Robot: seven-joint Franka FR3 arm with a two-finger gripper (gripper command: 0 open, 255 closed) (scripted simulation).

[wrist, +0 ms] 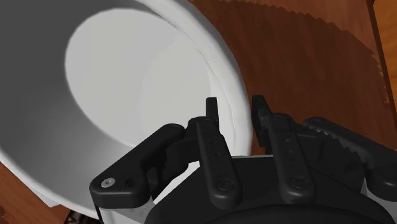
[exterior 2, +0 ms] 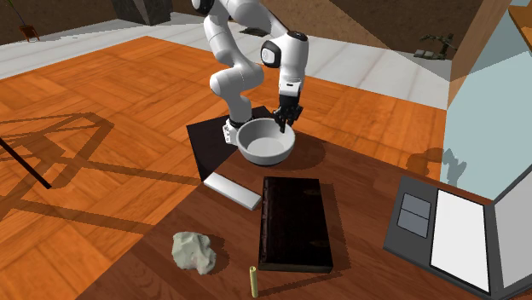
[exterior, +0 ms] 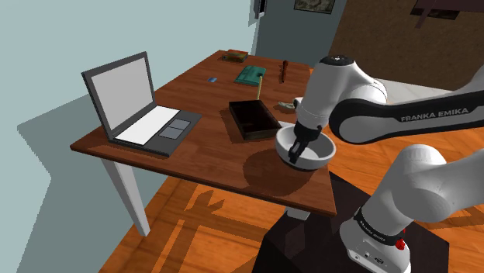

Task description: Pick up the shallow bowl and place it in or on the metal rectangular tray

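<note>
Partly hidden behind the black gripper (exterior: 297,153), the white shallow bowl (exterior: 312,152) sits at the near right corner of the wooden table (exterior: 202,93) in the shoulder view, close to the stand (exterior: 310,244). It is hard to tell whether the bowl rests on the wood or hangs just above it. A dark shadow lies on the table at the bowl's left. That view's lower edge cuts off the arm's base.

The wrist view shows what the other 2 views do not. The 2 fingers (wrist: 212,121) of the gripper (wrist: 236,109) are clamped on the bowl (wrist: 127,83), 1 finger inside its wall and 1 outside, with the rim pinched between them.

The second exterior view faces the arm across the table. There the dark rectangular tray (exterior 2: 294,222) lies nearer than the bowl (exterior 2: 264,143) and apart from it. A pale crumpled lump (exterior 2: 196,251) lies at the tray's left. An open laptop (exterior 2: 443,230) is cut off at the right edge. In the shoulder view the tray (exterior: 252,118) lies just left of the bowl, and the laptop (exterior: 136,101) stands farther left.

The arm rises from the stand (exterior 2: 209,145), folds at the elbow and reaches toward the shoulder view's left. Its hand points straight down, with the gripper (exterior 2: 286,126) on the bowl's far right rim in the second exterior view.
</note>
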